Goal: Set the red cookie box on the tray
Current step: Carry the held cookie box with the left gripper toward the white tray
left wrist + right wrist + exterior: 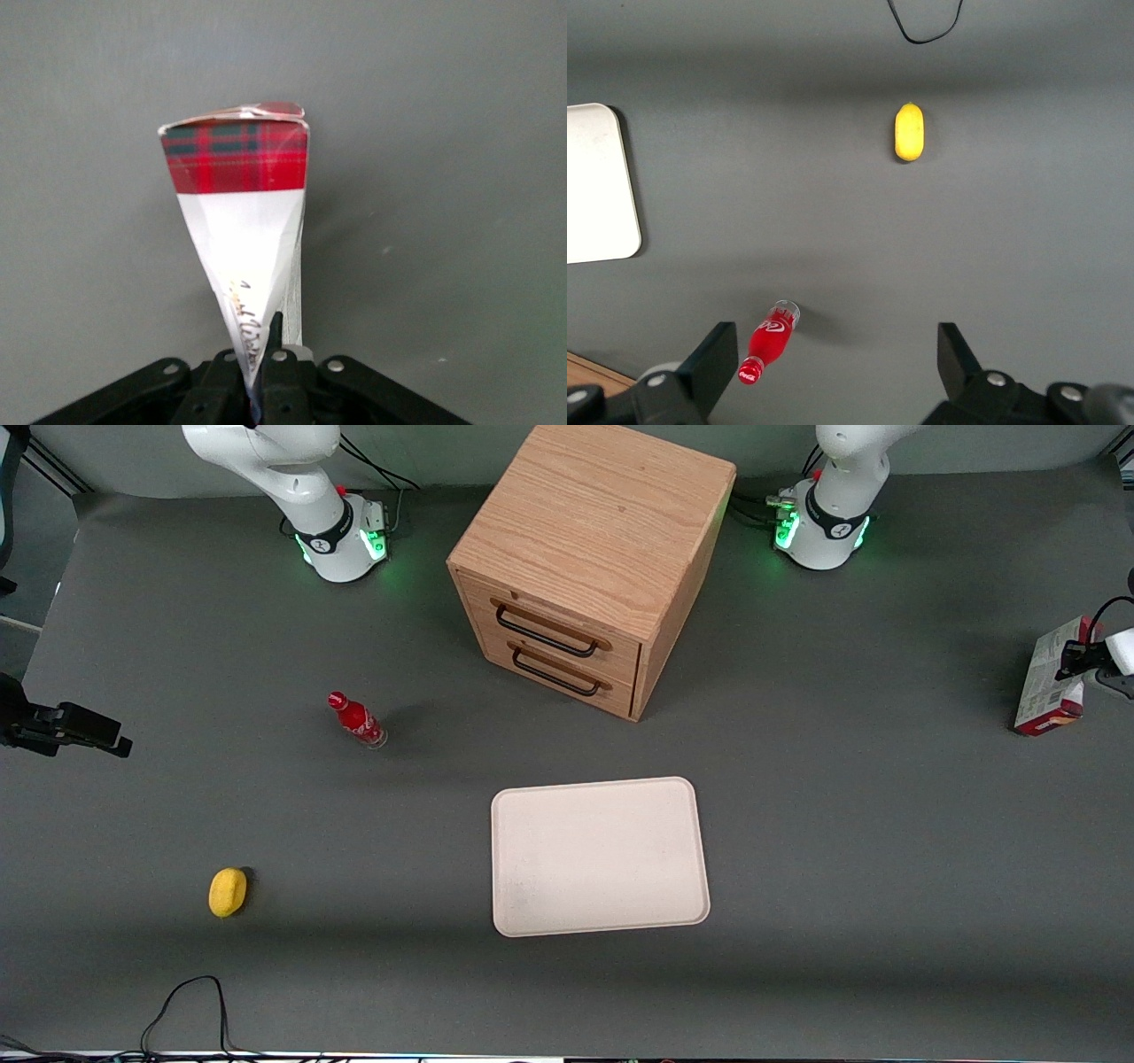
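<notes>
Grasp done, transport and release still to do. Thin flat red cookie box with tartan end and pale printed face (241, 230) pinched at its near edge between the black fingers (282, 341) of the left arm's two-finger gripper (264, 359), closed narrowly on the carton. In the front view, same box (1052, 677) at the working arm's extreme end of the table, standing tilted, lower red end touching the grey mat or just above it; cannot tell which. Gripper (1083, 661) clamped on its upper part. Large flat cream-white rectangular tray with rounded corners (599, 856) well apart from the box, in front of the wooden two-drawer cabinet (592, 567), with nothing on it. Left to do, by judgement: lift higher, carry sideways toward the table's middle, lower flat onto the tray, open fingers. Small red bottle (357, 721) and yellow lemon-like object (228, 892) toward the parked arm's end, out of the likely path.
</notes>
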`<state>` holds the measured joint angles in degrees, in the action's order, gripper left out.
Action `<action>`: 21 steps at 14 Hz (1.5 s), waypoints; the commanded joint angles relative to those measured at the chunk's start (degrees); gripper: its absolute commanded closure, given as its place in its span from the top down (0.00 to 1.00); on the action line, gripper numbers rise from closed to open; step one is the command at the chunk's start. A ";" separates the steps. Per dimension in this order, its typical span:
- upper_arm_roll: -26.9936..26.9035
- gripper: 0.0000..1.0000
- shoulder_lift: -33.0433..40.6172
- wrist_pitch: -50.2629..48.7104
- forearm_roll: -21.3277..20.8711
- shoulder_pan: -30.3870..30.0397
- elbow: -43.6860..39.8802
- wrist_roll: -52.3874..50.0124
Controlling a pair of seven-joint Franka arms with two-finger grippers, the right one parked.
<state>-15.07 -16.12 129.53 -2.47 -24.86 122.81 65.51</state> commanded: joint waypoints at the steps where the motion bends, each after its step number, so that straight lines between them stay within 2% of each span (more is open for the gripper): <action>1: 1.87 0.00 3.45 -11.80 0.27 5.42 -6.51 -7.82; 6: 12.76 0.00 7.32 -29.75 0.44 14.21 -18.10 -34.26; 8: 17.16 0.00 6.98 -31.09 2.19 16.94 -22.41 -43.41; 11: 20.77 0.00 5.40 -31.44 5.71 21.34 -28.74 -55.80; 17: 28.33 0.00 -6.97 -36.97 6.33 28.10 -47.28 -76.65; 21: 28.60 0.00 -13.84 -35.40 5.11 32.50 -51.78 -83.69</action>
<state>13.84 -25.24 95.50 3.42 5.70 76.72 -14.70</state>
